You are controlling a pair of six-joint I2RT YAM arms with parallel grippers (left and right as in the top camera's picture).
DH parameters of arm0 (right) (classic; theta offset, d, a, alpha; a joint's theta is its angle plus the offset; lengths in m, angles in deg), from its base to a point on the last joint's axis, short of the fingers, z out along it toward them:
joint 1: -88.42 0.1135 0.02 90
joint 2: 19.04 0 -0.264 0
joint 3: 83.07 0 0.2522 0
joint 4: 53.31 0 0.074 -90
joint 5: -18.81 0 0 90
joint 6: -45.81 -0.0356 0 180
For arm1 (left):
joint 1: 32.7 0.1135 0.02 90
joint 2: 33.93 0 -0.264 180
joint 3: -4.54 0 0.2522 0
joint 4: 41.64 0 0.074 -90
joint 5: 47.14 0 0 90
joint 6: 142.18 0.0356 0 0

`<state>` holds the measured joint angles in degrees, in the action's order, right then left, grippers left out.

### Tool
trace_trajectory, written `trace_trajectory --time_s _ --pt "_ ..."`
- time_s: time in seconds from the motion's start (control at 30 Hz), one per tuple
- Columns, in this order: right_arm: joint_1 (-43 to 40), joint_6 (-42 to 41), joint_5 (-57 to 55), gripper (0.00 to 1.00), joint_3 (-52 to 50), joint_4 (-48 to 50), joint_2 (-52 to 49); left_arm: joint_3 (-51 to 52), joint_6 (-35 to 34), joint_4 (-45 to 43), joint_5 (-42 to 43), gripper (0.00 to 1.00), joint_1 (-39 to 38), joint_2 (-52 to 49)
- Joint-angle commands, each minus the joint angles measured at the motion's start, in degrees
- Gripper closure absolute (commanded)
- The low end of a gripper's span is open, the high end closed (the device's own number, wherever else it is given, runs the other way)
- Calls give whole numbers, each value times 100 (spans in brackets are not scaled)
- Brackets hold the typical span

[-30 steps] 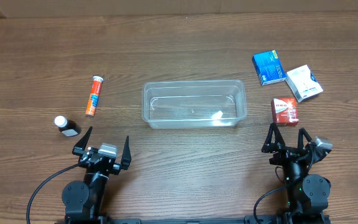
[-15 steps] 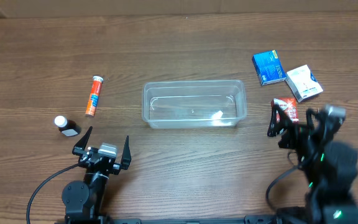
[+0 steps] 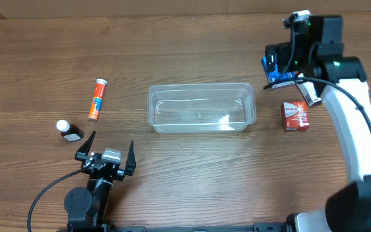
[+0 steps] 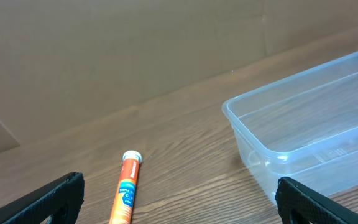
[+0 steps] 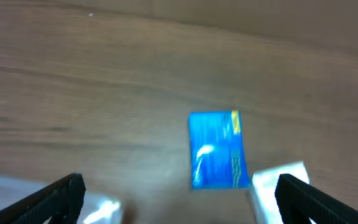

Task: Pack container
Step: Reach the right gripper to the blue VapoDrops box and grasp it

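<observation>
Count: 1 container (image 3: 201, 107), 3 small boxes, 1 orange tube (image 3: 97, 99), 1 dark bottle (image 3: 69, 131). The container sits mid-table, only its bare clear floor showing. Blue box (image 5: 216, 149), white box (image 5: 281, 183) and red box (image 3: 295, 116) lie to its right (the arm hides most of the white one overhead). Tube and bottle lie to its left. Right gripper (image 5: 179, 202) hangs over the blue box, jaws spread, holding nothing. Left gripper (image 3: 111, 145) is at the near edge, jaws spread too.
</observation>
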<state>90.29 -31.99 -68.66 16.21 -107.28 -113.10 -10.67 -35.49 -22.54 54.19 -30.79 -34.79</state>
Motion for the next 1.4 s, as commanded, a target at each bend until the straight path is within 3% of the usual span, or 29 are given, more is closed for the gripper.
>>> trace_trajectory --time_s 0.0,0.57,0.77,0.93,1.0,1.37 --pt "-157 372 -90 0 173 516 -256 28 -39 -9 31 0 33 55" --pt "-581 723 691 0 175 1270 -1764 28 -39 -9 31 0 33 55" --pt "-581 422 645 0 1036 173 -2035 28 -39 -9 31 0 33 55" --pt "-581 87 507 0 3119 -1526 -2371 28 -39 -9 31 0 33 57" --pt "-581 59 492 0 3593 -1781 -2518 28 -39 -9 31 0 33 55" --pt "-586 63 293 0 3648 -2083 -3587 28 -39 -9 31 0 33 55"
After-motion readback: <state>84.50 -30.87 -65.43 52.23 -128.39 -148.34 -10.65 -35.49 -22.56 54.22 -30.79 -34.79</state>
